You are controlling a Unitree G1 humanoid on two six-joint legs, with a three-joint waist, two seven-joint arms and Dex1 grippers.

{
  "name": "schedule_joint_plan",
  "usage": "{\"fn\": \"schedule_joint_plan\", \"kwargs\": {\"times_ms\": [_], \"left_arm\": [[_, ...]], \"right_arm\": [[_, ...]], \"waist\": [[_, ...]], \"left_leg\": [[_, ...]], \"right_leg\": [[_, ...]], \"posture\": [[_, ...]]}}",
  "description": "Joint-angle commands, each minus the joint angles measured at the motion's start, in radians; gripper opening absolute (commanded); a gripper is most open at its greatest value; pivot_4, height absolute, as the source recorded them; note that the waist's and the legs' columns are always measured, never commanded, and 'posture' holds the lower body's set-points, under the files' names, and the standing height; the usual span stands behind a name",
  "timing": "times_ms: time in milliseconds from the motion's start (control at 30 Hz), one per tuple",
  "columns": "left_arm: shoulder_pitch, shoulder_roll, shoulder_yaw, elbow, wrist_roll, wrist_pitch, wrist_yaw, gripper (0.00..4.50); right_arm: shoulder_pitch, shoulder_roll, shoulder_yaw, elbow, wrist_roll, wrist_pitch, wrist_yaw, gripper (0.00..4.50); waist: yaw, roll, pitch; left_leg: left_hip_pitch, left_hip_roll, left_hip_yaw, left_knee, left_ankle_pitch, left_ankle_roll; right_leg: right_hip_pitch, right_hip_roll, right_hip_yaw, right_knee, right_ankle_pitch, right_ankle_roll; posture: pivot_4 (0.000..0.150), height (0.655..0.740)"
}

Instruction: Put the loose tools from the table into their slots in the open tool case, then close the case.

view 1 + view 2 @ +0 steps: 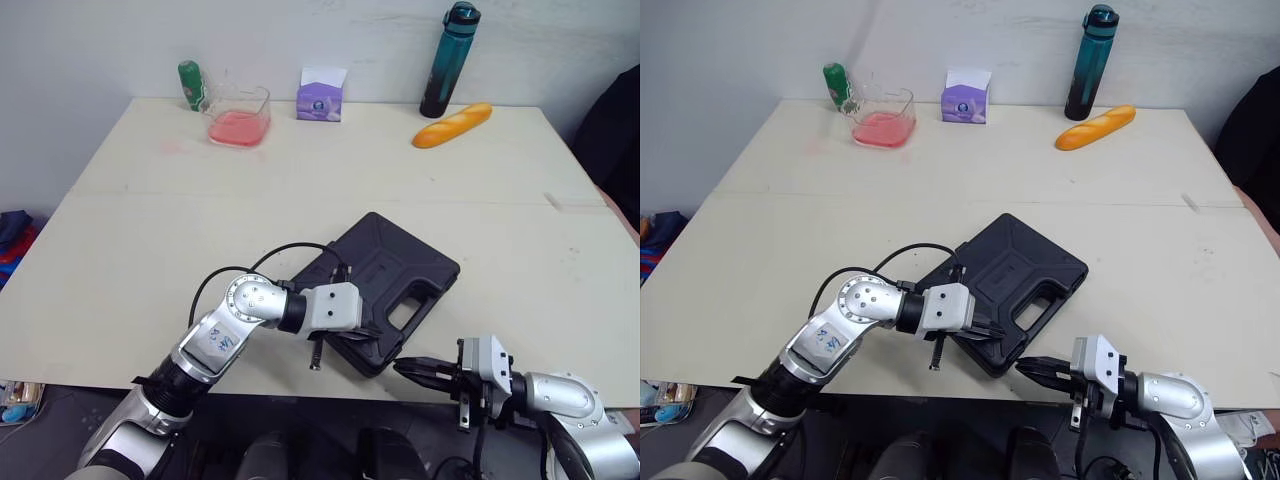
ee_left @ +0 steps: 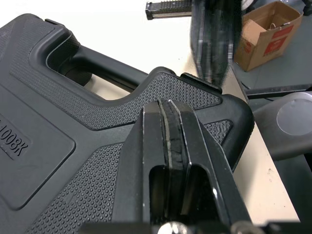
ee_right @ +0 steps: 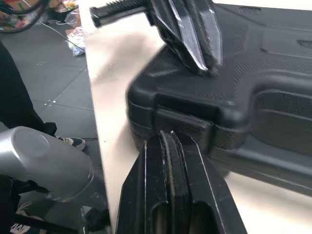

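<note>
The black tool case (image 1: 385, 285) is lying shut and slantwise on the bench (image 1: 150, 230), one corner reaching the near edge. The left hand (image 2: 169, 103), its fingers pressed narrow together and holding nothing, is resting on the lid at that near corner. The right hand (image 3: 170, 136), likewise narrow and empty, is pointing from beyond the bench edge at the latch (image 3: 184, 125) on the case's front wall; contact cannot be told. A bottle (image 1: 449, 60), a bread loaf (image 1: 452, 126), a purple box (image 1: 321, 95) and a clear tub (image 1: 240, 115) are standing along the far edge.
</note>
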Motion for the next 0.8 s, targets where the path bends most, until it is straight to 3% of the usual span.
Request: {"fn": "schedule_joint_plan", "kwargs": {"times_ms": [33,300,500,800], "left_arm": [[0.067,0.062,-0.11,0.111,0.092,0.103,-0.021,0.01],[0.069,0.047,-0.065,0.118,0.076,0.022,-0.002,0.01],[0.073,0.02,0.123,0.057,-0.064,-0.13,-0.004,0.01],[0.131,0.142,0.403,-0.004,-0.175,-0.21,-0.013,0.01]], "right_arm": [[-0.023,-0.002,-0.03,-0.012,0.032,-0.002,-0.006,0.0],[0.011,-0.021,-0.061,-0.047,0.06,0.02,0.009,0.0],[0.058,-0.115,-0.192,-0.044,0.101,0.024,0.058,0.0],[0.008,-0.225,-0.377,0.087,0.11,0.01,0.114,0.0]], "waist": [[0.0,0.0,0.0],[0.001,0.001,-0.001],[0.004,0.004,0.006],[0.006,0.004,0.019]], "left_leg": [[0.0,0.0,0.0,0.0,0.0,0.0],[0.0,0.001,0.0,-0.001,0.0,0.0],[-0.003,0.001,0.0,-0.001,0.0,0.0],[-0.015,-0.002,-0.001,0.0,0.004,-0.006]], "right_leg": [[0.0,0.0,0.0,0.0,0.0,0.0],[0.0,0.0,0.0,0.0,0.0,-0.001],[-0.003,0.0,-0.001,-0.001,-0.001,-0.001],[-0.013,0.0,-0.004,-0.001,0.0,0.001]], "posture": [[0.15,0.74],[0.15,0.74],[0.15,0.74],[0.15,0.74]]}}
